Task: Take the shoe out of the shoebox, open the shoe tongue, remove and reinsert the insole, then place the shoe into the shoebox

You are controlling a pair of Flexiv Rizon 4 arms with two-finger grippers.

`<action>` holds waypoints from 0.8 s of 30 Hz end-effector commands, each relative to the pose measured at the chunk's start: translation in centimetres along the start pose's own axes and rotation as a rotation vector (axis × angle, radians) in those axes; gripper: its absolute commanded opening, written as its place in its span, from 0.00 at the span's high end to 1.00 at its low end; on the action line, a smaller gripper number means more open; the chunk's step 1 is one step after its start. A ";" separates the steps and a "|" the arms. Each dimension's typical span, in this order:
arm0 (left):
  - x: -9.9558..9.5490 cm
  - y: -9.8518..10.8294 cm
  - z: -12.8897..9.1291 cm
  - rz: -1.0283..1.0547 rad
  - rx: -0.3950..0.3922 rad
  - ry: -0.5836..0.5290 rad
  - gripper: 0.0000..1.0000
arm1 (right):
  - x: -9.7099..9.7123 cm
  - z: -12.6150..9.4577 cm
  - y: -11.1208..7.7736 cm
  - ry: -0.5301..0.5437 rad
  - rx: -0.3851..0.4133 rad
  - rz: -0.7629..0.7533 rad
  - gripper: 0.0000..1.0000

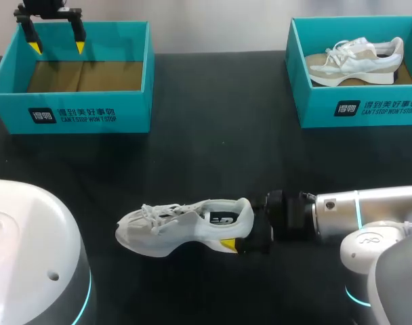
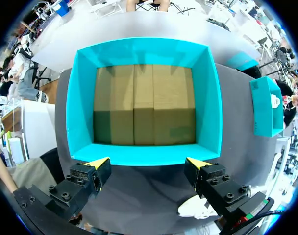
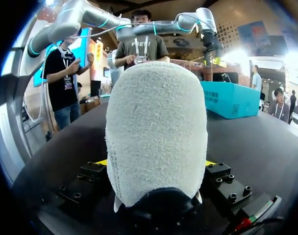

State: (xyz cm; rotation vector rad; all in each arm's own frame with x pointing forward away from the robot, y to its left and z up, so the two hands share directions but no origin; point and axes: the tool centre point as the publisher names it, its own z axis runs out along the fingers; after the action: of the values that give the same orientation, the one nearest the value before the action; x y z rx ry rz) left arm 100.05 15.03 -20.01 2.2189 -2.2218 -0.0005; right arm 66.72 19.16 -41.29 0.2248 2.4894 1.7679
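- White shoe (image 1: 186,227): out of its box, at the near middle of the bench (image 1: 213,135), opening up, toe left, heel right, insole (image 1: 223,218) showing inside.
- Right gripper (image 1: 241,233): closed on the heel, one yellow tip on either side.
- Left gripper (image 1: 57,47): spread wide, holding nothing, above the empty shoebox (image 1: 70,112) at far left, well apart from the shoe.
- Second shoebox (image 1: 358,105), far right: contains another shoe (image 1: 355,61).
- Step, by judgement: removal done; tongue and insole work probably in hand.
- Next move: likely calls for bringing the left gripper over to the shoe's opening while the heel is pinned.
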 end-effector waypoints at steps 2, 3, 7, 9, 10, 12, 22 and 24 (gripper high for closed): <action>0.0 0.0 0.0 0.000 0.000 0.000 0.00 | -0.1 -0.1 0.1 0.004 0.007 0.002 1.00; 0.0 0.0 0.0 0.000 0.000 0.000 0.00 | -0.1 -0.1 0.1 0.004 0.007 0.002 1.00; 0.8 1.2 -0.2 -0.047 0.040 -0.032 0.00 | -0.1 -0.1 0.1 0.004 0.007 0.002 1.00; 1.5 2.1 -0.4 -0.072 0.035 -0.032 0.00 | -0.1 -0.1 0.1 0.004 0.007 0.002 1.00; 2.0 2.7 -0.4 -0.086 0.047 -0.042 0.00 | -0.1 -0.1 0.1 0.004 0.007 0.002 1.00; 3.1 4.0 -0.4 -0.096 0.058 -0.057 0.00 | -0.1 -0.1 0.1 0.004 0.007 0.002 1.00; 8.6 9.6 -0.1 -0.159 0.017 -0.051 0.00 | -0.1 -0.1 0.1 0.004 0.007 0.002 1.00; 9.6 10.6 -0.3 -0.203 -0.020 -0.020 0.00 | -0.1 -0.1 0.1 0.004 0.007 0.002 1.00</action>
State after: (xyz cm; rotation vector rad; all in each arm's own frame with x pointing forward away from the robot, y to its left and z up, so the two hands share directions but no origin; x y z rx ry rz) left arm 91.29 5.97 -19.90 2.4028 -2.0228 -0.0711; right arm 66.73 19.09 -41.29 0.2232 2.4895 1.7710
